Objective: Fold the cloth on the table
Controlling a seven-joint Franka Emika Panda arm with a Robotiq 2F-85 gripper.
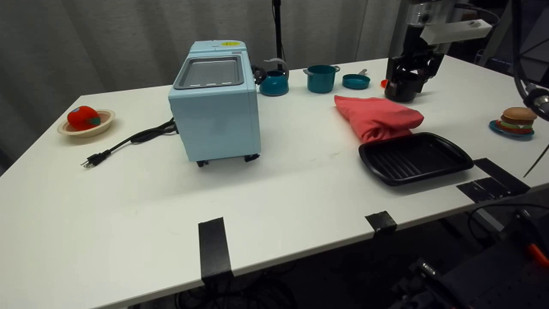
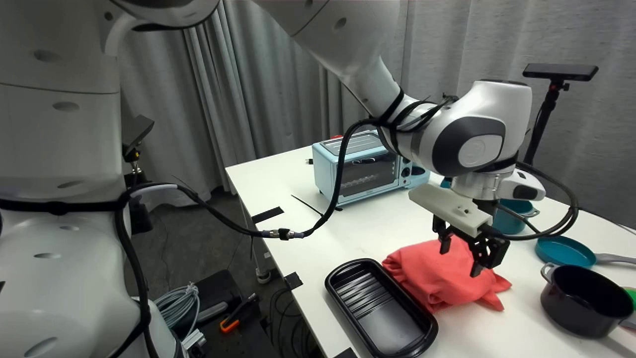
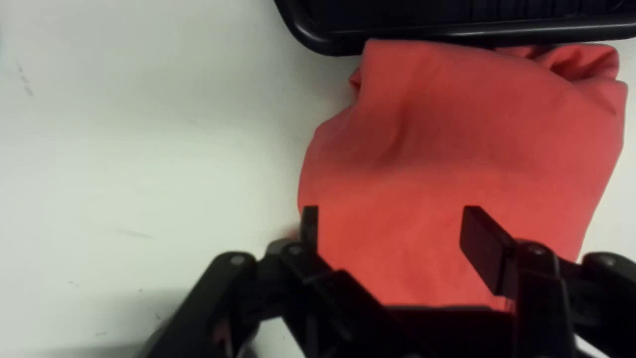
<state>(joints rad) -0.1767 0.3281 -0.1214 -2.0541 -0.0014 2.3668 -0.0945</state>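
Observation:
A red cloth (image 1: 373, 115) lies on the white table as a bunched, partly folded bundle, with a pointed corner sticking out on the side away from the black tray. It also shows in an exterior view (image 2: 427, 276) and fills much of the wrist view (image 3: 462, 144). Its edge by the tray is creased and rolled. My gripper (image 2: 459, 262) is open and empty above the cloth, over the part away from the tray. In the wrist view the fingers of the gripper (image 3: 391, 211) stand wide apart with cloth visible between and below them. The gripper's base hides the cloth's near end there.
The black ridged tray (image 2: 392, 330) touches or nearly touches the cloth. A dark pot (image 2: 579, 303), a teal pan (image 2: 564, 251) and a teal pot (image 1: 321, 79) stand near the gripper. A blue toaster oven (image 1: 218, 120), a toy burger (image 1: 517, 120) and a bowl (image 1: 107, 120) are farther off.

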